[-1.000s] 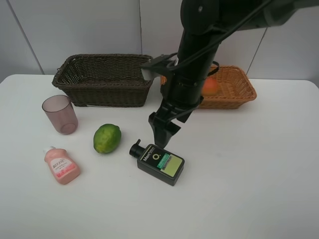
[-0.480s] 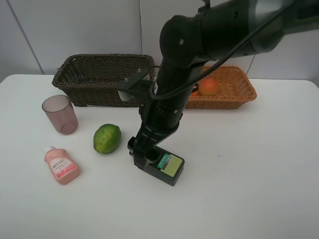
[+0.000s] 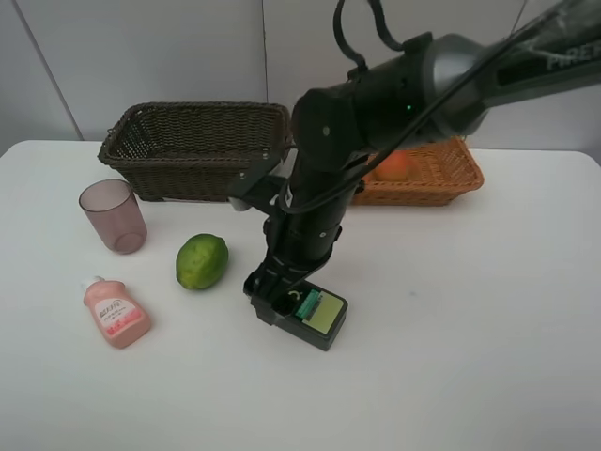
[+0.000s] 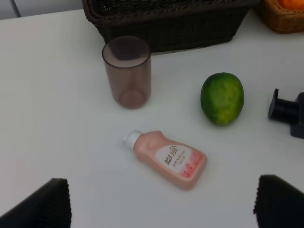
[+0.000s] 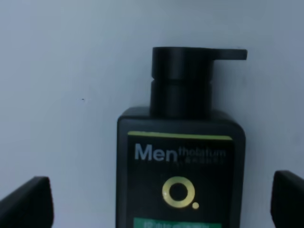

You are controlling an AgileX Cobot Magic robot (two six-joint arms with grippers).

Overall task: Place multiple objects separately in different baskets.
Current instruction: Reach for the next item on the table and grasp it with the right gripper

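Black flat bottle with a lime label [image 5: 180,156] lies flat on the white table [image 3: 488,319]; my right gripper [image 5: 156,202] is down over it, fingers [image 5: 26,202] spread wide, one on each side of its body with a gap showing on both sides. Its black pump cap [image 5: 183,78] shows beyond the fingertips. Near it lies the green lime-like fruit [image 3: 202,260], farther left the small pink soap bottle [image 3: 116,313] and the upright translucent mauve plastic cup [image 3: 113,215]. My left gripper [image 4: 161,204] is held back from those, fingers wide apart, holding nothing. Behind stand the deep dark brown wicker basket [image 3: 197,150] and the shallower orange-tan wicker basket [image 3: 441,178], an orange tangerine [image 3: 396,166] inside the latter.
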